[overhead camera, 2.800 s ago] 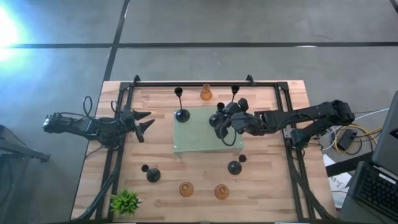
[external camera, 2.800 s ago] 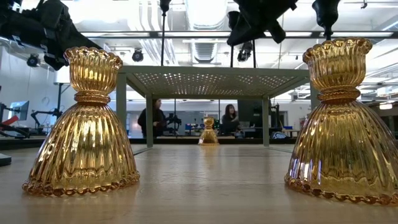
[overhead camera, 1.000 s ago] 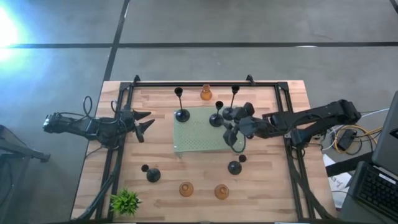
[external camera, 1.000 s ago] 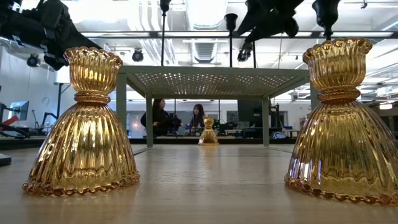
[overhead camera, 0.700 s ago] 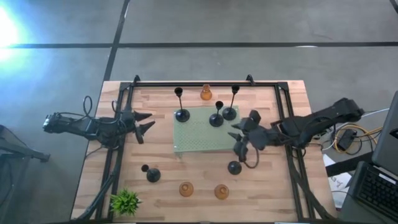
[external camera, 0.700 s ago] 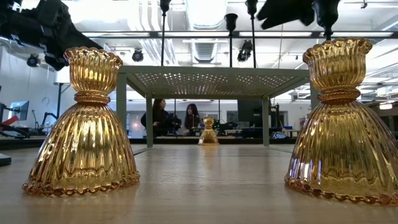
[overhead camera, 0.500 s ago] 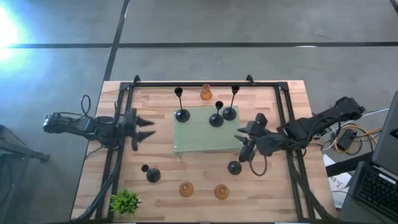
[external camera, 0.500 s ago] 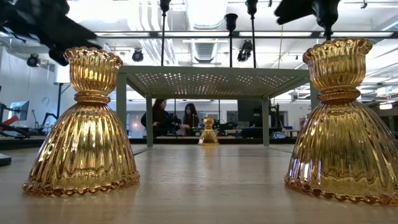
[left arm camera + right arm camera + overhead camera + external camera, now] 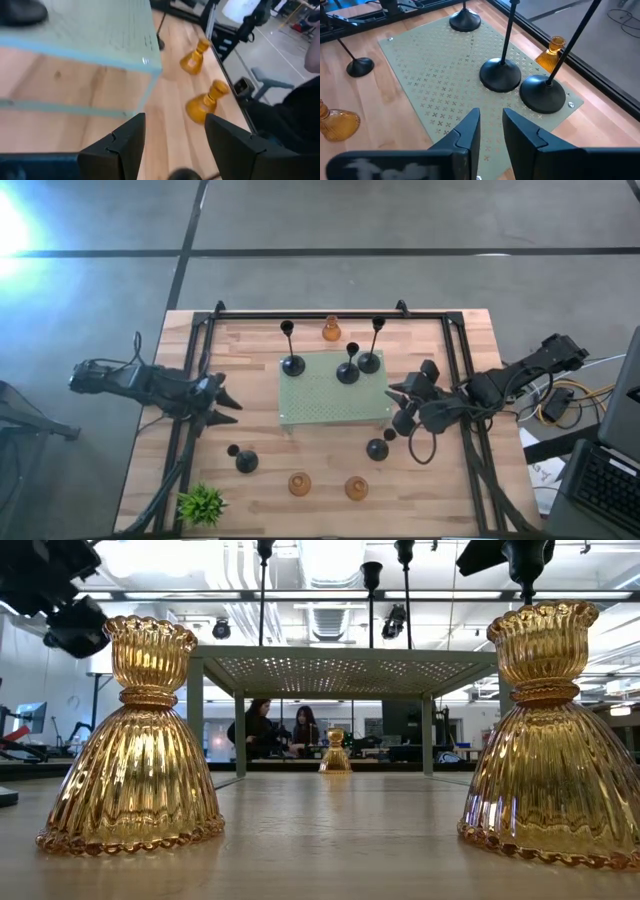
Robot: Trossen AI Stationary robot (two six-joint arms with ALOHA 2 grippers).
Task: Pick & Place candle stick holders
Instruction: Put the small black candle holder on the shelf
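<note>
**On the pale green stand: three black holders set, both pincers empty**

On the wooden counter [image 9: 470,350] the perforated pale green stand [image 9: 320,405] carries three black candle stick holders [image 9: 347,372]. Two more black ones, [image 9: 377,448] and [image 9: 245,461], stand on the boards nearer the front. Two amber holders [image 9: 299,483] sit at the front edge, a third [image 9: 331,331] at the back, and a small green plant [image 9: 202,502] marks the front left corner.

The right wrist view alone shows the right pincer [image 9: 491,130] narrowed to a slim gap with nothing between its fingers. The left wrist view shows the left pincer [image 9: 175,132] spread wide and empty. The low view adds two people [image 9: 275,730] far behind the stand.

A second ago the right pincer hung over the stand's right part; it now sits off its right edge [image 9: 400,405]. The left pincer [image 9: 222,402] has swung toward the front.
</note>
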